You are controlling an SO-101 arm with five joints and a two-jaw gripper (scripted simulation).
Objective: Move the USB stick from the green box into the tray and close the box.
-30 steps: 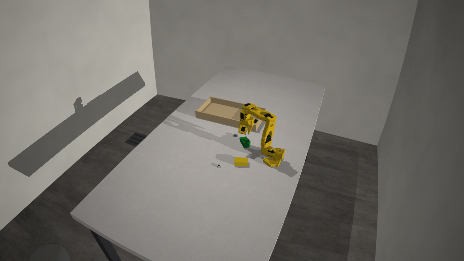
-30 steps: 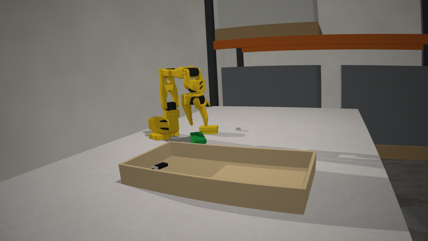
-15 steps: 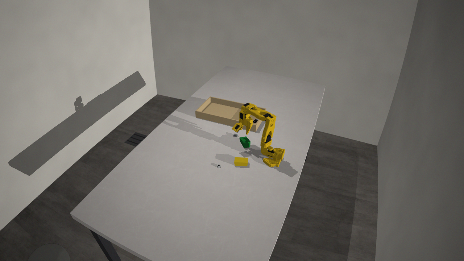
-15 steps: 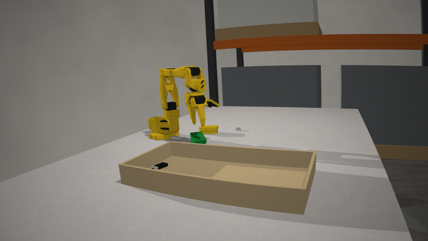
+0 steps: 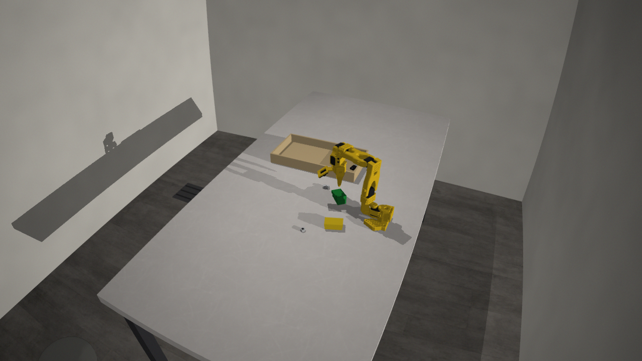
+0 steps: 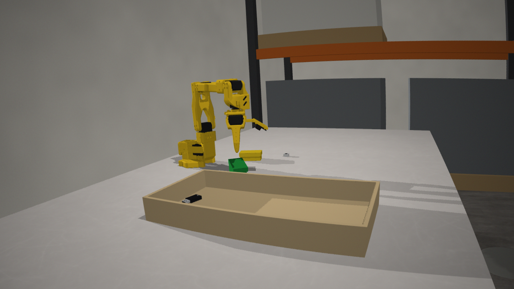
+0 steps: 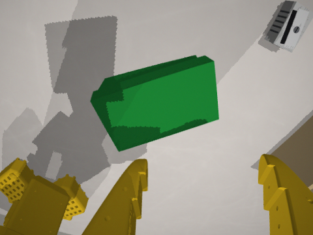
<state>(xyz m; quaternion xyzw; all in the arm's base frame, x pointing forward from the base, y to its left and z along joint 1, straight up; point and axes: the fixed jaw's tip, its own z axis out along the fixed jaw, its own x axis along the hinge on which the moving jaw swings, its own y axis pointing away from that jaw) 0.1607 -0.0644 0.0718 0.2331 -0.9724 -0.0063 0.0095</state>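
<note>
One long tan rectangular tray (image 5: 309, 170) (image 6: 251, 230) (image 7: 293, 153), top view, behind gripper. Small white-and-black piece (image 5: 303, 229) (image 6: 286, 154), well in front of gripper. Small grey slotted block (image 7: 288, 26) (image 5: 325, 187), near, below gripper. Yellow gripper (image 5: 329, 180) (image 6: 251, 139) (image 7: 203, 158): fingers apart, holding nothing. Yellow rectangular box (image 5: 333, 223) (image 6: 250, 155), in front of gripper. Green rectangular box (image 5: 338, 196) (image 6: 237, 165) (image 7: 163, 101), below gripper, untouched. Black USB stick (image 5: 353, 167) (image 6: 192, 198) with silver plug, behind gripper, inside tray.
</note>
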